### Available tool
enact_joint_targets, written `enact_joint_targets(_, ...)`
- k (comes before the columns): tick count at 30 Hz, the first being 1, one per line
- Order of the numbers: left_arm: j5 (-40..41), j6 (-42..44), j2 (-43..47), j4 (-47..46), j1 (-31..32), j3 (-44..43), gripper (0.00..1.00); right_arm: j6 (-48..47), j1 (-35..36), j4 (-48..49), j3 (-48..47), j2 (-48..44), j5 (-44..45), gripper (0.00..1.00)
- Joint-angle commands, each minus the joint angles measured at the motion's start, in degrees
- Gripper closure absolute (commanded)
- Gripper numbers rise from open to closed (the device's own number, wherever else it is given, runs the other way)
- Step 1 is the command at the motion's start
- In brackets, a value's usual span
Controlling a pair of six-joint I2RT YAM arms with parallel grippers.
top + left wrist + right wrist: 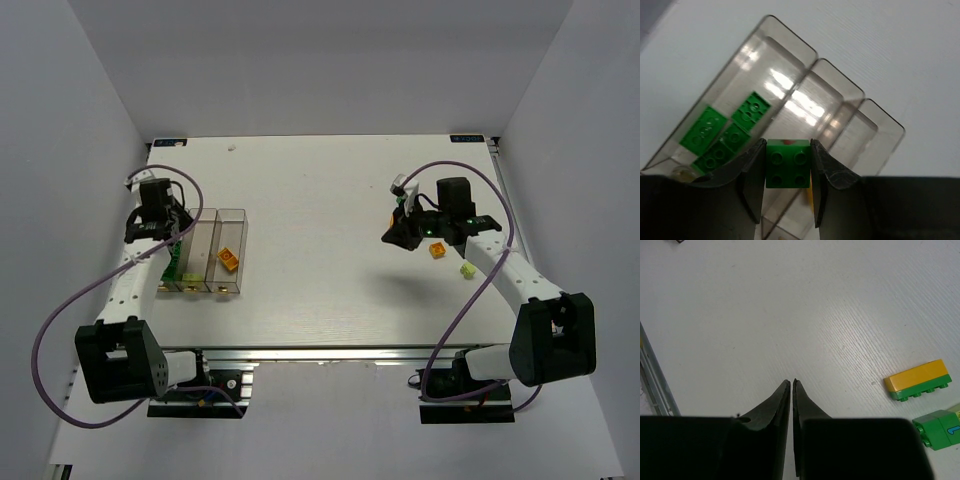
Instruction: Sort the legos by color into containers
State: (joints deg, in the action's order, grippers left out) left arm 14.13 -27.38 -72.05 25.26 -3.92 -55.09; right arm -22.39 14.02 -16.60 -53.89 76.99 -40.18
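Your left gripper (787, 152) pinches a green brick (788, 172) above the containers (840, 95). Your right gripper (791, 383) is pressed together, a yellow-topped green brick (917, 380) to its right on the worktop (790, 300).

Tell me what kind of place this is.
Probably a robotics lab test cell: a white table boxed in by plain white walls, with the left arm and right arm bolted to a metal rail.

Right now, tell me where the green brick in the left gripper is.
In the left wrist view, the green brick is clamped in the left gripper at bottom centre, above the clear bins, near the other green bricks.
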Motion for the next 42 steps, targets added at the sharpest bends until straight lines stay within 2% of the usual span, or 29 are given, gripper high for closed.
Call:
enact_joint_targets(1, 2.1, 2.5, -0.3, 0.7, -3.0, 0.1, 1.00, 0.7, 0.3, 0.5, -1.9, -0.3, 0.7, 0.89)
enact_joint_targets(5, 5.2, 1.1, -2.4, 0.9, -5.5, 0.9, 1.00, -0.3, 0.3, -0.4, -2.2, -0.7, 1.5, 0.82)
enact_joint_targets(6, 5.2, 0.8, -2.9, 0.5, -5.8, 1.2, 1.00, -0.8, 0.3, -0.6, -2.2, -0.9, 1.7, 0.75)
enact_joint_targets(8, 5.6, 0.4, -3.4, -0.4, -6.6, 2.0, 1.00, -1.3, 0.4, -0.9, -2.3, -1.1, 2.4, 0.68)
enact_joint_targets(9, 5.8, 0.4, -4.1, -0.7, -6.6, 2.2, 0.95, -1.8, 0.4, -1.2, -2.4, -1.1, 2.7, 0.60)
enact_joint_targets(11, 7.3, 0.1, -4.6, -0.7, -7.0, 2.4, 0.91, -2.0, 0.3, -1.4, -2.5, -1.1, 3.4, 0.53)
enact_joint_targets(14, 9.0, -0.1, -5.0, -1.0, -7.6, 2.8, 0.76, -2.2, 0.4, -1.3, -2.5, -1.2, 4.4, 0.41)
enact_joint_targets(15, 9.2, -0.2, -5.1, -1.2, -7.8, 2.9, 0.66, -2.3, 0.4, -1.2, -2.5, -1.3, 4.7, 0.38)
enact_joint_targets(17, 9.4, -0.5, -5.2, -1.3, -8.1, 2.9, 0.54, -2.5, 0.4, -1.2, -2.4, -1.5, 6.0, 0.34)
enact_joint_targets(18, 9.4, -0.7, -5.3, -1.2, -8.0, 2.6, 0.42, -2.5, 0.4, -0.9, -2.3, -1.5, 7.1, 0.29)
enact_joint_targets(21, 8.0, -1.6, -5.0, -1.2, -8.0, 2.4, 0.32, -2.7, 0.3, 2.3, -2.0, -2.0, 15.7, 0.11)
enact_joint_targets(22, 7.6, -2.1, -4.2, -1.3, -8.1, 2.4, 0.27, -3.4, 0.3, 4.6, -2.0, -1.9, 21.9, 0.11)
enact_joint_targets(25, 6.1, -3.3, -3.2, -1.4, -8.1, 2.4, 0.18, -3.6, -0.1, 7.2, -3.4, -0.7, 31.3, 0.11)
enact_joint_targets(27, 4.1, -4.2, -2.1, -0.9, -8.1, 2.1, 0.18, -3.5, -1.7, 5.5, -6.7, 1.8, 30.4, 0.11)
enact_joint_targets(28, 3.0, -4.6, -1.6, -0.8, -8.0, 1.8, 0.18, -3.4, -2.3, 3.6, -8.3, 2.8, 26.8, 0.12)
enact_joint_targets(30, -0.9, -5.6, 0.2, -1.3, -8.1, 1.8, 0.18, -1.9, -3.7, -1.0, -12.3, 5.4, 23.4, 0.25)
enact_joint_targets(31, -2.9, -6.1, 0.9, -1.6, -8.1, 2.0, 0.22, -1.8, -4.1, -2.3, -13.2, 6.8, 20.9, 0.30)
enact_joint_targets(32, -5.5, -6.5, 2.0, -2.7, -8.1, 2.3, 0.26, -1.8, -4.1, -3.2, -13.9, 7.3, 20.2, 0.40)
enact_joint_targets(33, -8.4, -7.1, 2.6, -3.8, -8.1, 2.6, 0.31, -1.3, -4.1, -3.4, -14.4, 7.7, 19.7, 0.43)
enact_joint_targets(34, -14.7, -7.6, 3.2, -4.9, -8.1, 3.8, 0.40, -1.0, -4.2, -3.6, -14.7, 8.2, 19.6, 0.47)
enact_joint_targets(35, -18.7, -8.3, 3.8, -7.7, -8.0, 4.7, 0.67, -0.8, -4.3, -4.0, -15.0, 9.0, 19.4, 0.51)
enact_joint_targets(36, -21.6, -10.3, 5.0, -9.2, -7.9, 5.6, 0.76, -0.2, -4.3, -5.0, -15.4, 9.5, 19.5, 0.51)
enact_joint_targets(37, -26.5, -11.5, 5.4, -10.5, -7.7, 6.5, 0.79, 0.6, -4.5, -5.2, -15.8, 9.9, 20.6, 0.52)
enact_joint_targets(39, -30.6, -14.1, 6.2, -14.3, -7.0, 8.9, 0.77, 2.6, -4.8, -5.8, -16.3, 11.5, 22.2, 0.54)
enact_joint_targets(40, -31.7, -14.8, 7.2, -14.7, -6.1, 9.2, 0.71, 5.3, -5.0, -6.9, -16.6, 13.0, 25.0, 0.55)
enact_joint_targets(41, -33.9, -15.3, 7.7, -15.8, -5.7, 10.0, 0.57, 6.5, -5.1, -7.8, -17.5, 13.8, 25.6, 0.56)
enact_joint_targets(42, -34.3, -15.4, 8.2, -15.9, -5.1, 10.2, 0.48, 7.7, -5.2, -8.9, -17.8, 14.6, 26.1, 0.56)
